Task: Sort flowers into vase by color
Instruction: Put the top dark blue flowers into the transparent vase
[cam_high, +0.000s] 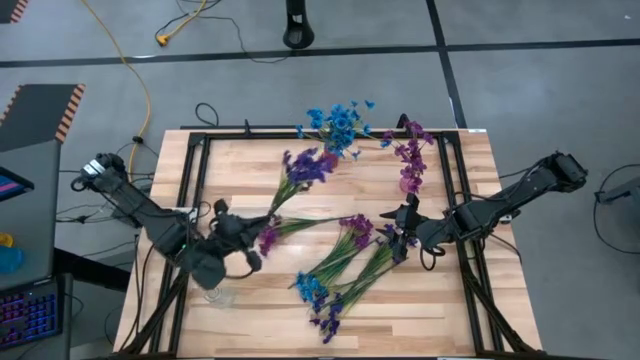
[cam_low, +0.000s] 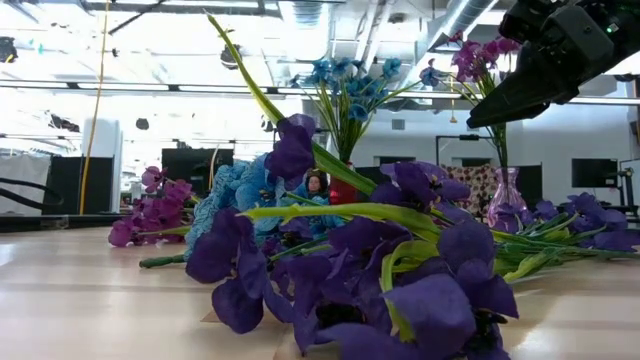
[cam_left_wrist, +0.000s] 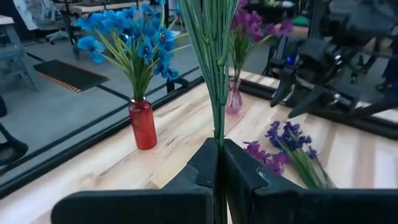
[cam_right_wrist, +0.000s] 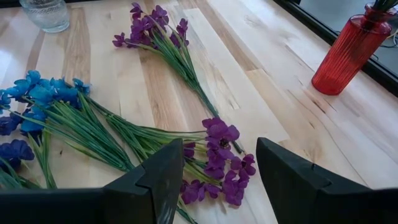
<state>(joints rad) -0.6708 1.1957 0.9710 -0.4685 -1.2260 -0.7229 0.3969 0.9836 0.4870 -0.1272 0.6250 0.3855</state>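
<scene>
My left gripper (cam_high: 260, 222) (cam_left_wrist: 219, 167) is shut on a bunch of green stems (cam_left_wrist: 214, 68) whose dark violet blossoms (cam_high: 308, 165) point toward the far edge. My right gripper (cam_high: 402, 232) (cam_right_wrist: 217, 180) hangs open over the loose flowers (cam_high: 350, 262) that lie flat at the table's middle: blue (cam_right_wrist: 43, 93), magenta (cam_right_wrist: 221, 165) and violet. One magenta flower (cam_high: 268, 238) (cam_right_wrist: 155, 22) lies next to my left gripper. A red vase with blue flowers (cam_left_wrist: 143, 123) (cam_high: 340, 125) and a pink vase with magenta flowers (cam_left_wrist: 234, 96) (cam_high: 410, 180) stand at the far side. My left gripper pinches the bunch's green stems (cam_left_wrist: 217, 134) between its two fingers, low on the stems, with a short end showing behind the fingertips. The fingers lie across the stems. The bunch sticks out past the fingers, slanting toward the table's far side.
An empty clear glass vase (cam_high: 220, 293) (cam_right_wrist: 43, 12) stands near the front left, close to my left arm. A black frame (cam_high: 195, 180) runs along the table's sides. Bare wood shows at the front right and far left.
</scene>
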